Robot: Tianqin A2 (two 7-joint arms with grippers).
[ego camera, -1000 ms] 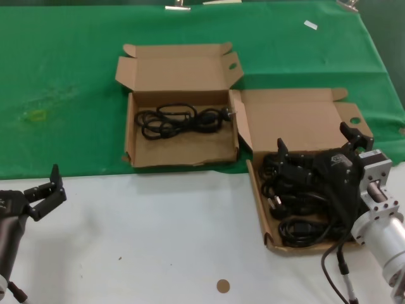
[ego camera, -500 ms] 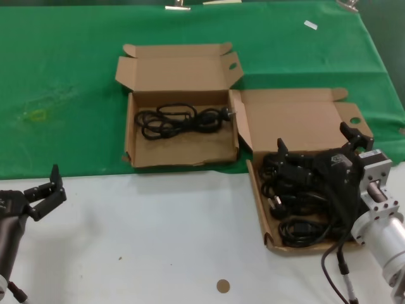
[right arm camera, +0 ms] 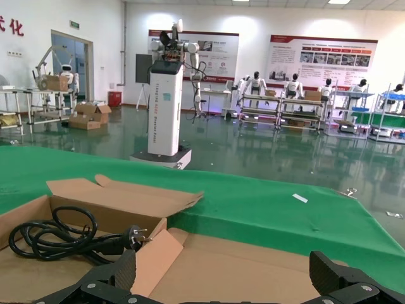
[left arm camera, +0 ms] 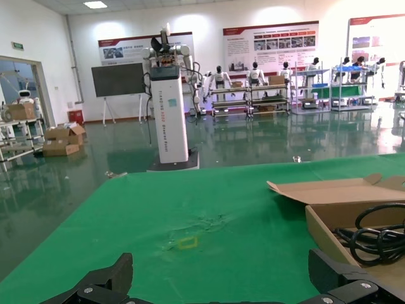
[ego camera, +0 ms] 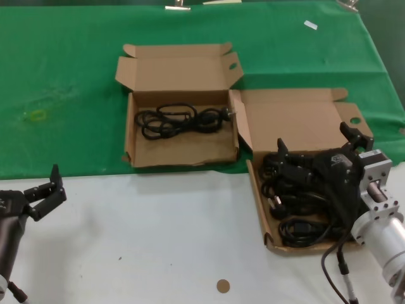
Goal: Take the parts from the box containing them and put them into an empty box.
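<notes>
You're looking at a scene that hasn't budged: compared with a second ago and half a second ago, nothing has shifted, arms and boxes sit exactly where they were.

Your right end effector (ego camera: 314, 149) hangs over the far half of the right box (ego camera: 297, 117), fingers spread wide and gripping nothing. One fingertip (ego camera: 282, 147) sits above the pile of cords (ego camera: 297, 196), the other near the lid's right ear. From the head view it's hard to say whether that fingertip touches the top cord or hovers just above it. The right wrist view shows both fingers parted, with the box lid stretching out beyond them.

That right box lies at the seam where the green cloth (ego camera: 63, 82) meets the white counter (ego camera: 158, 240), its tray full of black coiled cords stacked from the far end to the near edge.

The left box (ego camera: 180, 69) sits on the green cloth, just beside the right box, their adjoining walls close to touching. One coiled cord (ego camera: 180, 120) lies across the far part of its floor, plug toward the right box.

Your left end effector (ego camera: 45, 190) is parked low at the near left of the counter, fingers apart, empty, well away from both boxes.

A small brown disc (ego camera: 223, 286) rests on the counter near you.
</notes>
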